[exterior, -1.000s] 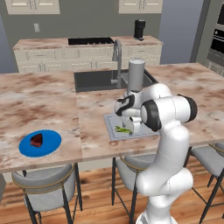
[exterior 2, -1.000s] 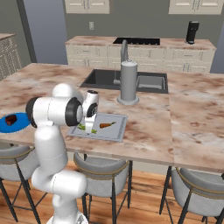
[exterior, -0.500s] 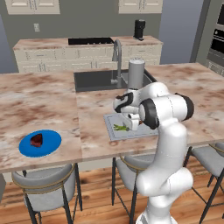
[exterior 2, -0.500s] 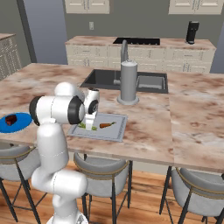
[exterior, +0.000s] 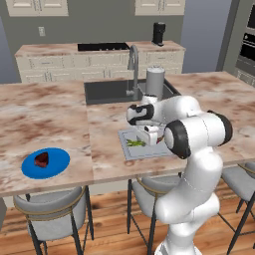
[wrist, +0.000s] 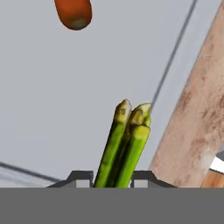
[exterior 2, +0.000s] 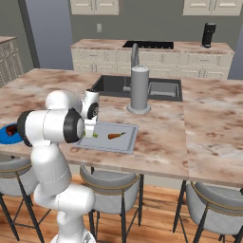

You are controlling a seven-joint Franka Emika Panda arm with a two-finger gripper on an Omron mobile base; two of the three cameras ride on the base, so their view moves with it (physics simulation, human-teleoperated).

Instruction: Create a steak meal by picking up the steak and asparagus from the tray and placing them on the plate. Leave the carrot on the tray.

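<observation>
Asparagus (wrist: 124,144) runs up between the two finger tips (wrist: 78,177) in the hand view; jaws straddle the stalks close on both sides, pinching them. Stalks are held just above the tray (wrist: 52,100), near its rim by the tabletop (wrist: 192,113). Carrot (wrist: 73,13) farther along the tray floor, apart from the stalks. Base views: gripper (exterior: 149,134) low over the tray (exterior 2: 124,142), carrot (exterior 2: 116,135) mid-tray. Far off, steak (exterior: 42,159) already sits on the plate (exterior: 57,165).

Risks, judged: thin bundle may splay or slip if caught near its end; a stalk could drop on the long carry to the plate.
</observation>
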